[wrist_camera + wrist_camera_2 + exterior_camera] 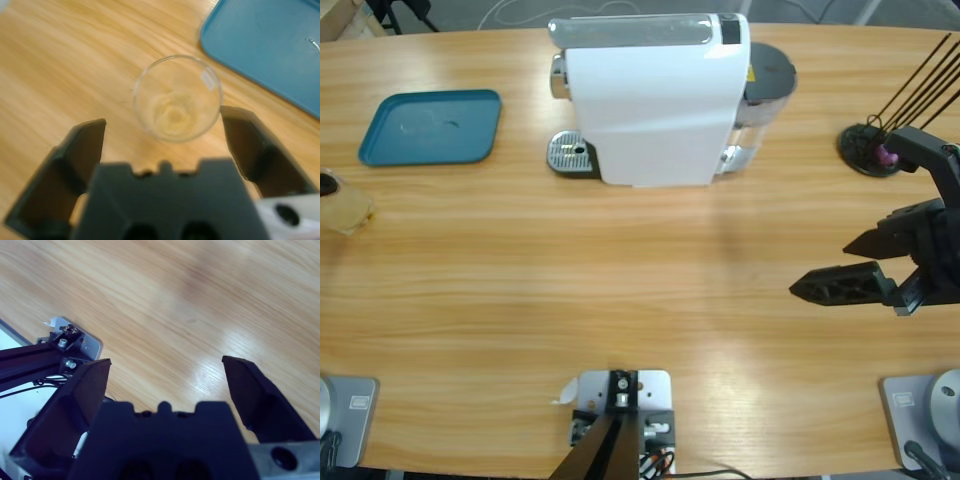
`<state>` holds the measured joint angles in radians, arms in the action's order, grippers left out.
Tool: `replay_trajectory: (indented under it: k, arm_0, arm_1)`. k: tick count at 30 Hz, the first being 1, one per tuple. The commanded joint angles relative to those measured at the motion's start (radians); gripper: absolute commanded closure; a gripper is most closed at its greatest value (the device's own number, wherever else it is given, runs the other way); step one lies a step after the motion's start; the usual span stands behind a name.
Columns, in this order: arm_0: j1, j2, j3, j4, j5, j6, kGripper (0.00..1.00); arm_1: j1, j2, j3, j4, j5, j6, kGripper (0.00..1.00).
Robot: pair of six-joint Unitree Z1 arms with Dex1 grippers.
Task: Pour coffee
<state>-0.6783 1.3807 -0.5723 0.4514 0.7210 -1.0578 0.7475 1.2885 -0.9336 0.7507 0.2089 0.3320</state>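
A small clear glass tumbler (177, 97) stands upright on the wood, with shallow tan coffee (172, 117) in its bottom. My left gripper (162, 120) is open just above it, one jaw on either side and neither touching the glass. In the high view the tumbler (342, 207) sits at the far left edge, and the left arm is out of the picture there. My right gripper (822, 268) hangs open over bare table at the right, holding nothing. The right wrist view shows this gripper (165, 362) with only wood between its jaws.
A big white coffee machine (655, 100) stands at the back middle, its metal drip tray (570, 155) facing left. A teal tray (432, 127) lies at the back left, close to the tumbler (265, 47). A black stand with thin rods (872, 148) is at the back right.
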Motion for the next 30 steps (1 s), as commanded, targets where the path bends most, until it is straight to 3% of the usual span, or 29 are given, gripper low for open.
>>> replay_trajectory:
  k: [1,5,13,30]
  arm_0:
    - [0.088,-0.001,0.070,-0.100,-0.065,0.096,0.004]
    - [0.103,-0.027,0.070,-0.108,-0.075,0.126,0.004]
    - [0.093,-0.144,0.016,-0.108,-0.124,0.343,0.004]
    - [0.092,-0.060,0.004,-0.106,-0.107,0.337,0.004]
  arm_1:
    - [-0.014,0.039,0.015,-0.029,-0.003,-0.008,0.000]
    - [-0.014,0.043,0.011,-0.030,0.003,-0.008,0.000]
    - [-0.014,0.043,0.010,-0.032,0.006,-0.008,0.000]
    - [-0.014,0.111,-0.067,0.111,0.041,-0.044,0.000]
